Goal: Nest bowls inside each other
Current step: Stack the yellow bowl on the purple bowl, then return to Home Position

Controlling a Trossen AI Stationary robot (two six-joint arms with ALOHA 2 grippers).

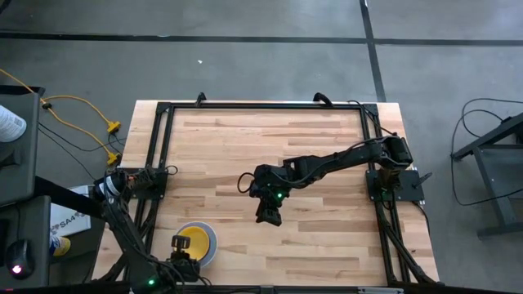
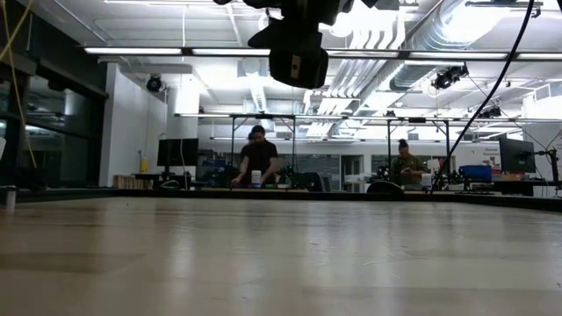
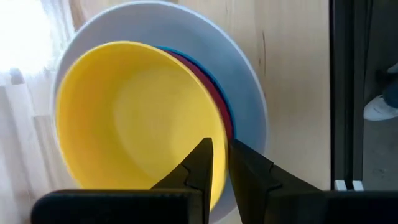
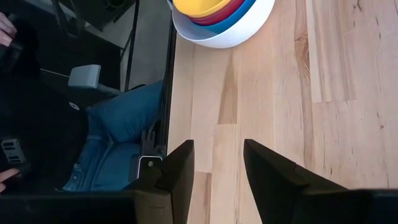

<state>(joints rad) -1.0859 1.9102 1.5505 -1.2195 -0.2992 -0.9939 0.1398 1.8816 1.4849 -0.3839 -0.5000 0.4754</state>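
Stack of bowls at the table's 7 o'clock: yellow bowl [image 3: 124, 118] nested in red, blue and white bowl [image 3: 249, 93]. Left gripper [image 3: 221, 163] straddles the yellow rim, fingers slightly parted, apparently releasing; right gripper [image 4: 217, 165] hovers mid-table, open and empty

Two dark six-joint arms, matte black segmented links, small green indicator lights, black wedge-shaped tapered fingers [image 4: 273, 171], square black base mounts

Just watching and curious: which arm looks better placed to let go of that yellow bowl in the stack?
Left. Its gripper straddles the yellow bowl rim over the white bowl. The right gripper hangs mid-table, apart from the stack.
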